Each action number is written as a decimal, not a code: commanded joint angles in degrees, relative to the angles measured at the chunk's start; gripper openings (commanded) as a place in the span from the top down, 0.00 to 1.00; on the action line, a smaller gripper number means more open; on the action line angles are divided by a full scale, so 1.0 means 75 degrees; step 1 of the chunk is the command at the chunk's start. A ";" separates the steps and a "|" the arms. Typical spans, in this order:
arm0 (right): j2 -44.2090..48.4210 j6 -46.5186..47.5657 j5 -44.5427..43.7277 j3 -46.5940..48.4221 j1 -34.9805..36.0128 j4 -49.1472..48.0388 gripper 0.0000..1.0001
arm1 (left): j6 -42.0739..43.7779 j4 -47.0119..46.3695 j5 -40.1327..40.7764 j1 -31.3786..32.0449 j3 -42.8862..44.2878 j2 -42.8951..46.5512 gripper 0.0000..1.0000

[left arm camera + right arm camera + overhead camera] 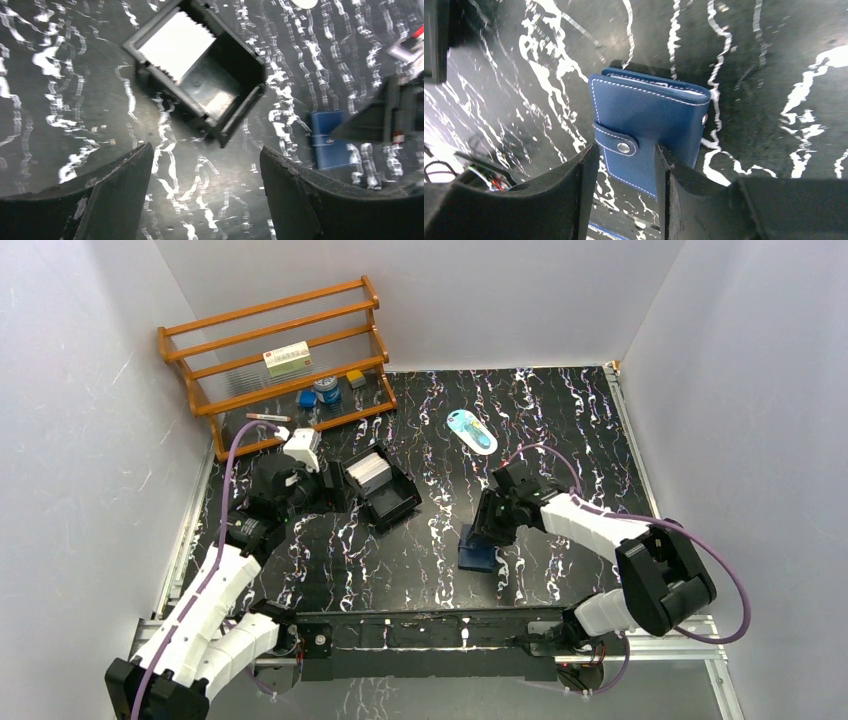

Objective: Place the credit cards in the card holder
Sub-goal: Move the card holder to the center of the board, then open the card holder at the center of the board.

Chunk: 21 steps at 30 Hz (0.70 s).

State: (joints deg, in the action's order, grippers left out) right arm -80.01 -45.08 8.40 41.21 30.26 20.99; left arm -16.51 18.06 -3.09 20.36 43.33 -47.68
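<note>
From above, the right pincer (487, 535) covers the far part of the card holder (478, 558); its near half and left side show. In the right wrist view the holder's near edge lies behind the fingers (581, 185), and contact cannot be judged. The credit cards (175, 45) in the black tray (212, 92) glare blank white in the left wrist view, their count and print unreadable, and the top edge cuts off the tray's far corner. The bottom edge crops the left pincer (205, 147). Items on the wooden shelf (265, 308) are too small to name.
</note>
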 commanded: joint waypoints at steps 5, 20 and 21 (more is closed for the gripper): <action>0.1128 0.0705 -0.0110 0.0361 0.0082 0.0238 0.48 | -0.0926 0.0657 -0.1935 0.0027 0.1212 -0.0840 0.39; 0.1179 0.0472 0.1023 -0.1395 -0.1021 -0.1138 0.48 | -0.1673 0.1296 -0.1498 0.2001 0.2260 -0.2340 0.52; 0.1152 0.0487 0.0920 -0.1464 -0.1020 -0.1166 0.48 | -0.1722 0.1292 -0.1375 0.2203 0.2295 -0.2461 0.52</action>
State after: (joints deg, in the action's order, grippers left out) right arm -71.18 -41.04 14.85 31.24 23.05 17.34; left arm -27.16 25.82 -16.10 31.33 57.52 -64.12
